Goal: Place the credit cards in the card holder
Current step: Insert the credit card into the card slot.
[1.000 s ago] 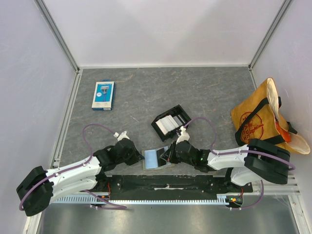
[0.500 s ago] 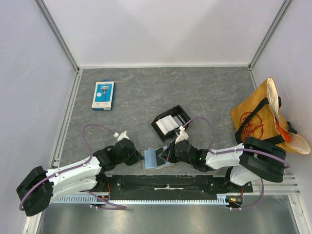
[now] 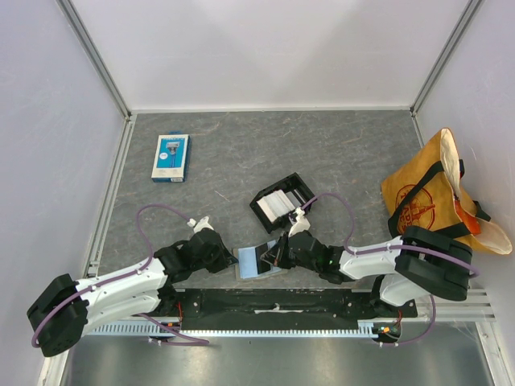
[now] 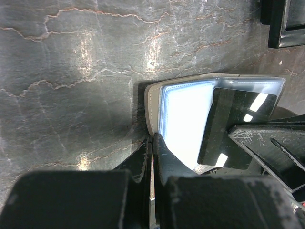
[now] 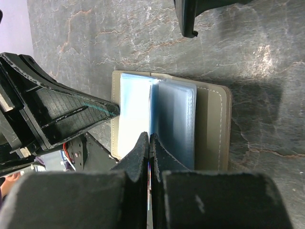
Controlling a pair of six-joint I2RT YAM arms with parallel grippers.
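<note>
- Shifted a little to the left since a second ago, the right arm now leans closer over the card holder (image 3: 251, 265); the left arm has stayed where it was.
- The card holder lies open on the grey, stone-patterned table (image 3: 338, 145), at the near edge, between the two grippers. Its pale blue inner leaf faces up.
- The left gripper (image 4: 152, 143) has its jaws pinched tight on the left edge of the holder's tan cover.
- The right gripper (image 5: 149, 138) has its jaws closed tight on a dark card (image 4: 236, 126). The card is tilted over the holder's clear pockets.
- More credit cards (image 3: 278, 205), white ones, sit stacked in a black tray (image 3: 302, 186) just beyond the holder.
- A blue-and-white retail pack (image 3: 170, 157) lies far left.
- A tan tote bag (image 3: 422, 197) slumps at the right edge.
</note>
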